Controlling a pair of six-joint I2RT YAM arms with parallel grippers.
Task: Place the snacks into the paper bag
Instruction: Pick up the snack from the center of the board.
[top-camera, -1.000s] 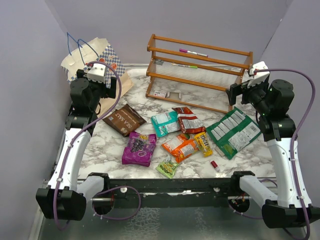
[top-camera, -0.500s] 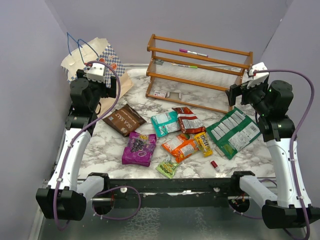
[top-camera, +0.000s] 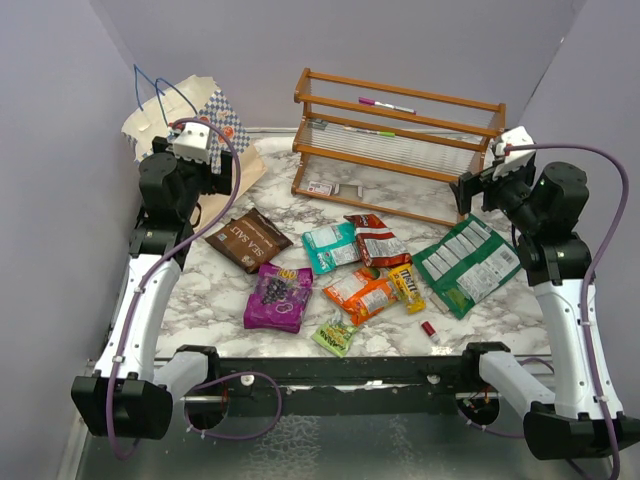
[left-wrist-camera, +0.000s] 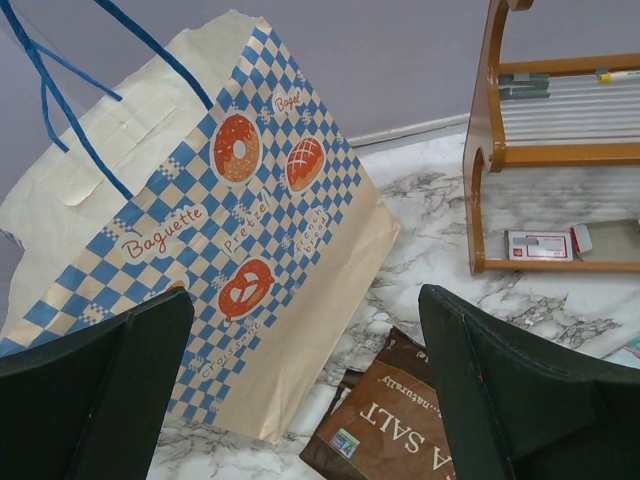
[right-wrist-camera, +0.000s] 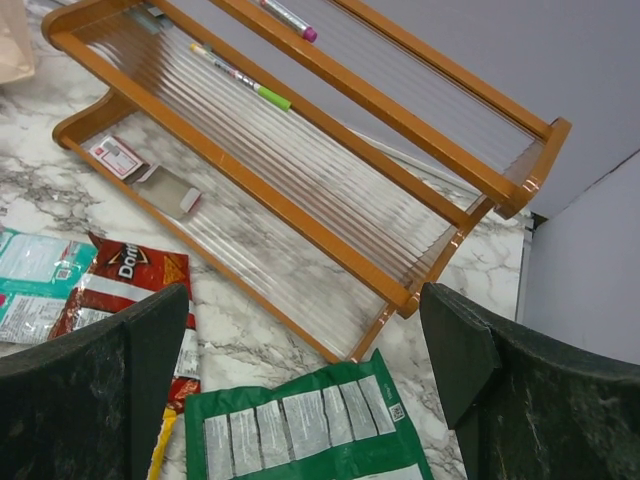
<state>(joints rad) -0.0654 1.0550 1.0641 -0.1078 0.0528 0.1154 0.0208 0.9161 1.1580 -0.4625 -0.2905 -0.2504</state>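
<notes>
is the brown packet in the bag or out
Out: the brown packet lies flat on the table, beside the paper bag.

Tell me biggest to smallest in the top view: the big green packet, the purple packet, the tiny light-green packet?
1. big green packet
2. purple packet
3. tiny light-green packet
</notes>
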